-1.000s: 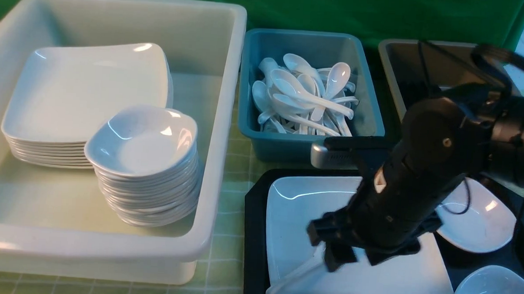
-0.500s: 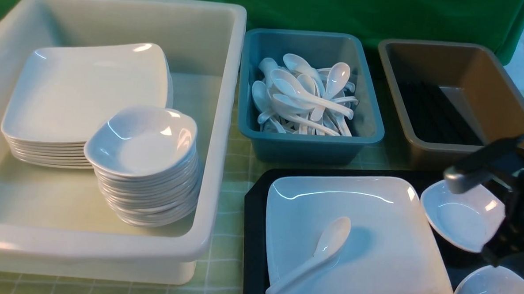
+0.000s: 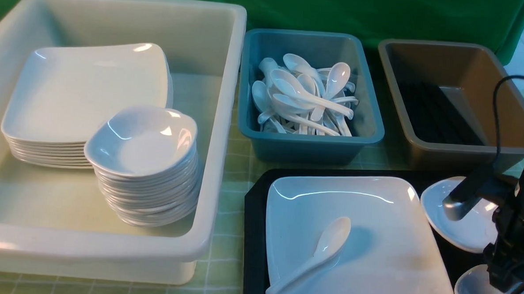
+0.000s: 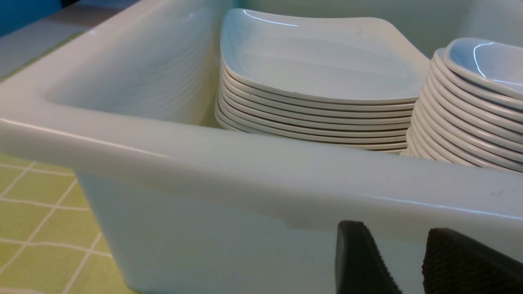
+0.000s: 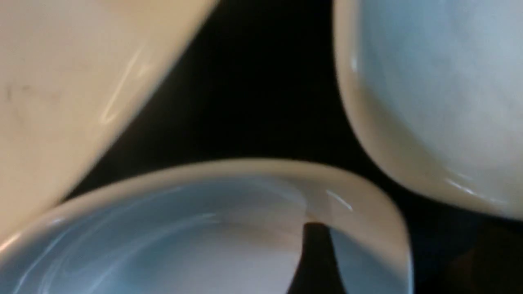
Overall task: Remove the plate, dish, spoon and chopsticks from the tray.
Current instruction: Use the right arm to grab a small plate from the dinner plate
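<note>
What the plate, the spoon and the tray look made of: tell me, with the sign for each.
The plate: glossy white, ceramic or melamine; sharp bright highlights run along its rim.
The spoon: the same glossy white, thick-walled; ceramic or melamine, cannot tell which.
The tray: matt black, probably plastic; it throws no highlights.

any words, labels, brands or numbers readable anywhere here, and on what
None: no view shows a readable word, number, brand or sign.
The plate, spoon, tray, teal bin, brown bin and white tub all look plain and unmarked.
The right wrist view is too blurred to show any fine print.
</note>
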